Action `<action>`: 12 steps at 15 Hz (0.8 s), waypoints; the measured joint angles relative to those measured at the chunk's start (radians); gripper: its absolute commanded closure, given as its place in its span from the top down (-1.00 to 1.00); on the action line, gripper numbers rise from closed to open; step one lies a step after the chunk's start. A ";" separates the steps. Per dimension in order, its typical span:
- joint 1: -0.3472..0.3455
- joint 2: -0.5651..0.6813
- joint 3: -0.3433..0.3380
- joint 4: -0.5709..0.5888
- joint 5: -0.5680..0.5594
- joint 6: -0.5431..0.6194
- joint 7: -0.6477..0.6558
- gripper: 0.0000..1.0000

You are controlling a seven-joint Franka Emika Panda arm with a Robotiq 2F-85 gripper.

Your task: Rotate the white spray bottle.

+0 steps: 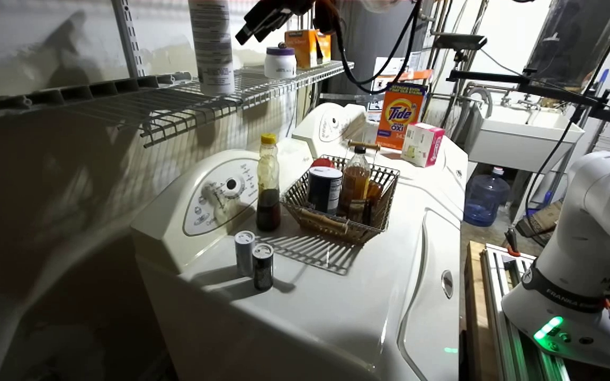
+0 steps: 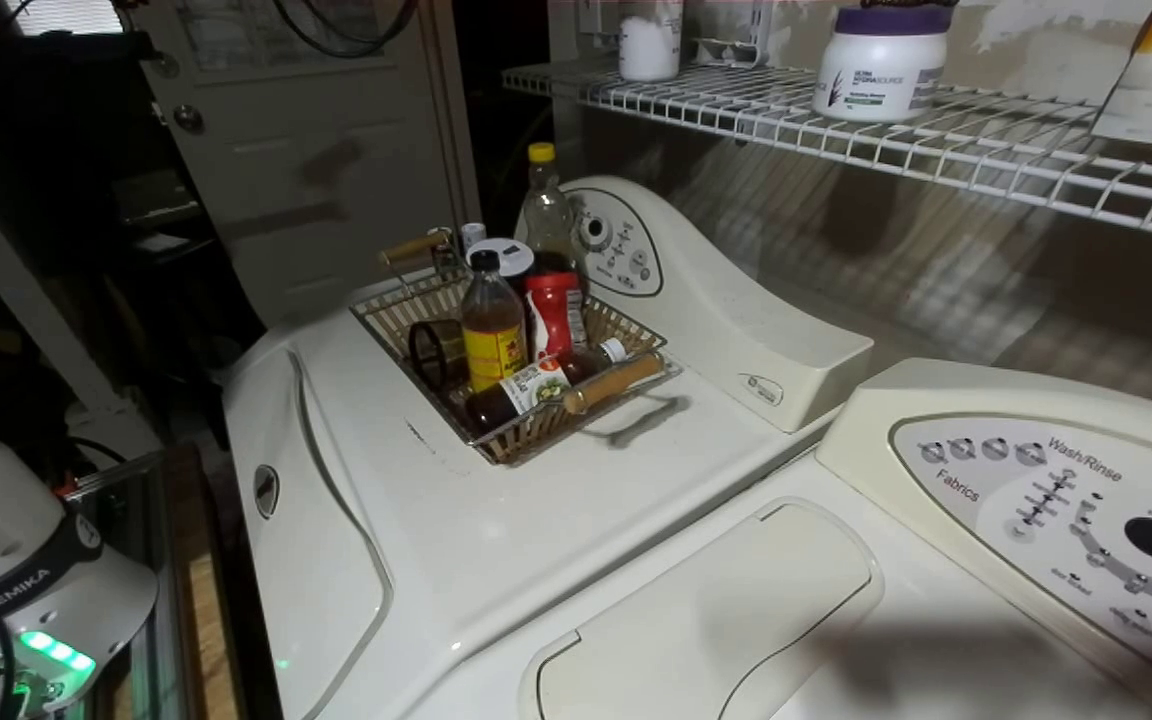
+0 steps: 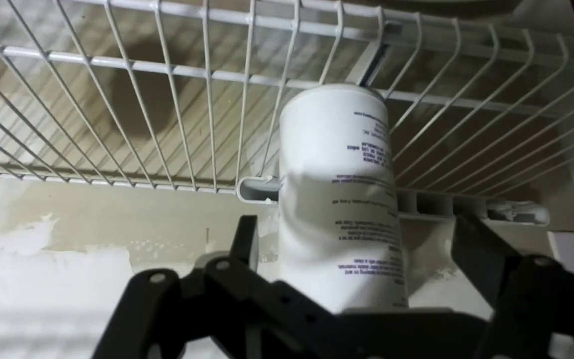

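Wrist view and both exterior views show a pale wall (image 3: 182, 219), its paint flaking in ragged patches. In both exterior views a white machine (image 1: 310, 317) spreads below, smooth and glossy, with a rounded console (image 1: 217, 203). Next comes the arm (image 1: 583, 211), white and curved, partly in sight in both. A white shelf (image 3: 207, 73) of thin round wire crosses the wall. On the machine sits a slatted wire basket (image 1: 366, 231) with wooden handles (image 1: 323, 220).

The bottle (image 3: 339, 199) stands upright on the shelf: a straight, matte white cylinder, long axis vertical. Its top runs out of frame in both exterior views, so I cannot tell where a nozzle points. In the wrist view its base lies toward the upper edge and its lettering (image 3: 366, 224) is upside down.

The gripper (image 3: 359, 232), black and angular, is spread wide and has hold of nothing; in the wrist view its fingers (image 3: 481, 254) lie to either side of the bottle, a gap beside each. Smaller is a squat white jar (image 1: 280, 67) with a purple lid (image 1: 280, 51), apart on the same shelf.
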 measured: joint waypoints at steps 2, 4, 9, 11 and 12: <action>0.001 0.030 0.003 0.023 0.067 0.021 -0.027 1.00; 0.001 0.052 0.007 0.049 0.127 0.027 -0.062 1.00; 0.001 0.089 0.011 0.097 0.236 0.057 -0.145 1.00; 0.001 0.105 0.017 0.109 0.268 0.066 -0.176 1.00; 0.001 0.113 0.021 0.114 0.281 0.073 -0.191 1.00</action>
